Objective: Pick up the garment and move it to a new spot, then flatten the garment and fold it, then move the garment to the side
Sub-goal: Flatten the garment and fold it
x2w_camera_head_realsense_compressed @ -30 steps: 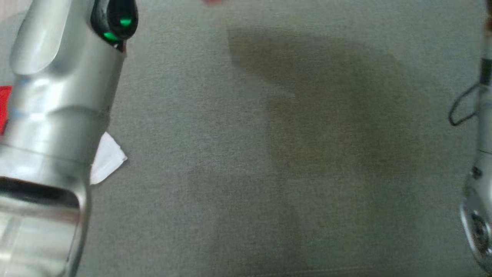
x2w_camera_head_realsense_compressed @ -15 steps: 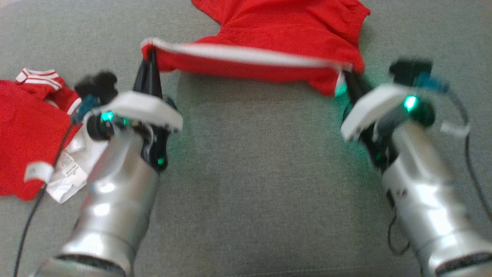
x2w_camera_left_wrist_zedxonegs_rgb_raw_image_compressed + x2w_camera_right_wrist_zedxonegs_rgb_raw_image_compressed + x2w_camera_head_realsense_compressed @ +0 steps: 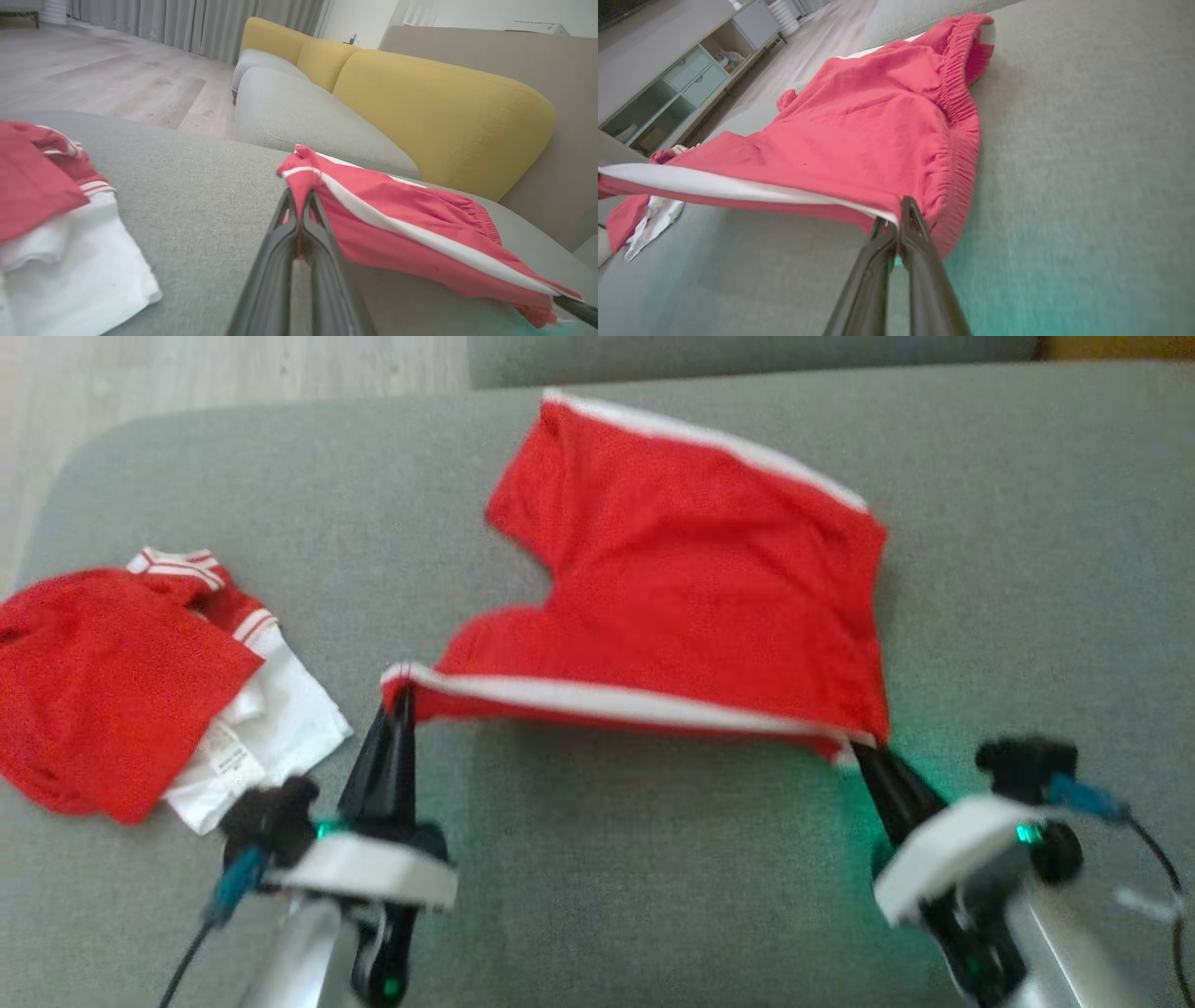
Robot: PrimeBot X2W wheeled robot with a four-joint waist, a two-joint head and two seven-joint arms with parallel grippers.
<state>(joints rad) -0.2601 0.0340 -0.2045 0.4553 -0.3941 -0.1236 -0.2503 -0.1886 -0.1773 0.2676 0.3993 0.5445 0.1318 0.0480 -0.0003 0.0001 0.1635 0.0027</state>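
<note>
Fingers of left gripper [image 3: 401, 695] and right gripper [image 3: 861, 753] pinch the red shorts [image 3: 691, 588] taut right of the clothes pile [image 3: 112, 700]; flattening, folding and the move aside seem still undone.

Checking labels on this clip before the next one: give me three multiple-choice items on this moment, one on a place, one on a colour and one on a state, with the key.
1. Where does the other red-and-white garment lie relative to the red shorts?
A. on top of them
B. to the robot's left of them
C. to the robot's right of them

2. What colour is the stripe along the shorts' held edge?
A. black
B. yellow
C. white

3. How do the left end effector and the right end effector stand?
A. both shut on the shorts' striped edge
B. both open, holding nothing
C. only the left grips

Key: 1 B, it lies apart at the left of the head view. 2 C, a white band runs between the two grips. 3 A, each wrist view shows its end effector pinching the cloth.
</note>
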